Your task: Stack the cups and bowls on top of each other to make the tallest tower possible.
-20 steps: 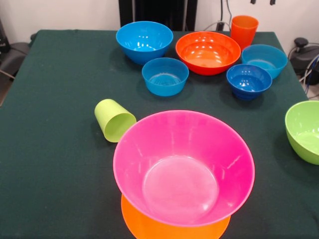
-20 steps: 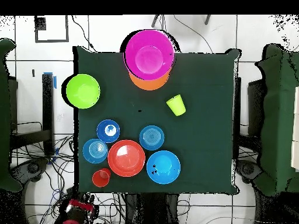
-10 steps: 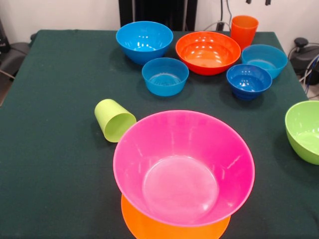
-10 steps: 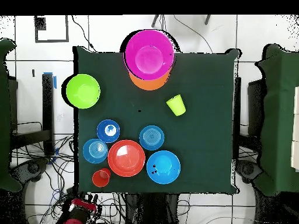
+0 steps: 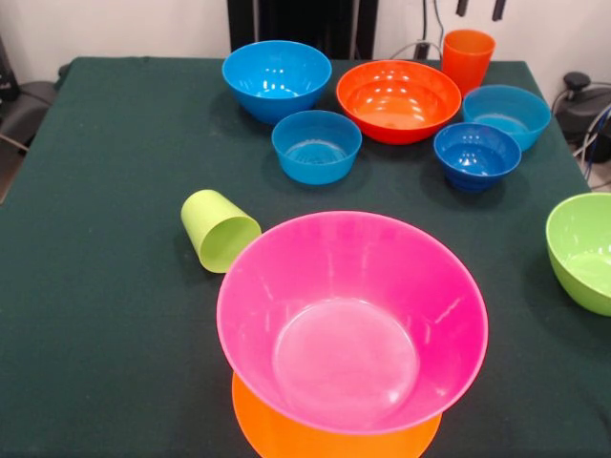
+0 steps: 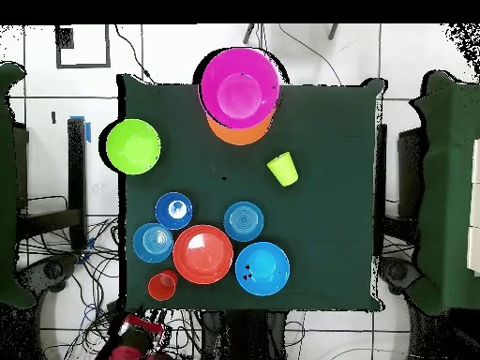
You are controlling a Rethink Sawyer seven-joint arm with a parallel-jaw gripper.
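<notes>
Your tool (image 5: 477,8) shows only as two dark tips at the top edge of the front view, apart from each other with nothing between them, so it reads as spread and empty, hanging just above the orange cup (image 5: 468,57).

The tower (image 5: 351,324) is only two pieces so far: the pink bowl (image 5: 351,315) sits upright on the upturned light-orange bowl (image 5: 286,437) at the worktop's (image 5: 105,315) edge nearest the front camera. From overhead the pink bowl (image 6: 240,86) looks shifted off the centre of the orange base (image 6: 246,134). Judge that offset before you load it: a heavy or off-centre drop into the pink bowl could probably tip or slide the stack, and it stands close enough to the edge to go over.

The orange cup stands upright at the back corner, just beside the red-orange bowl (image 5: 398,98) and a light blue bowl (image 5: 506,114). Come down carelessly and a finger may clip a bowl rim or push the narrow cup over.

The lime-green cup (image 5: 220,229) lies on its side next to the tower, so expect it to roll if nudged. The green bowl (image 5: 582,250) appears to overhang the worktop's side in the overhead view; a bump there could send it off.
</notes>
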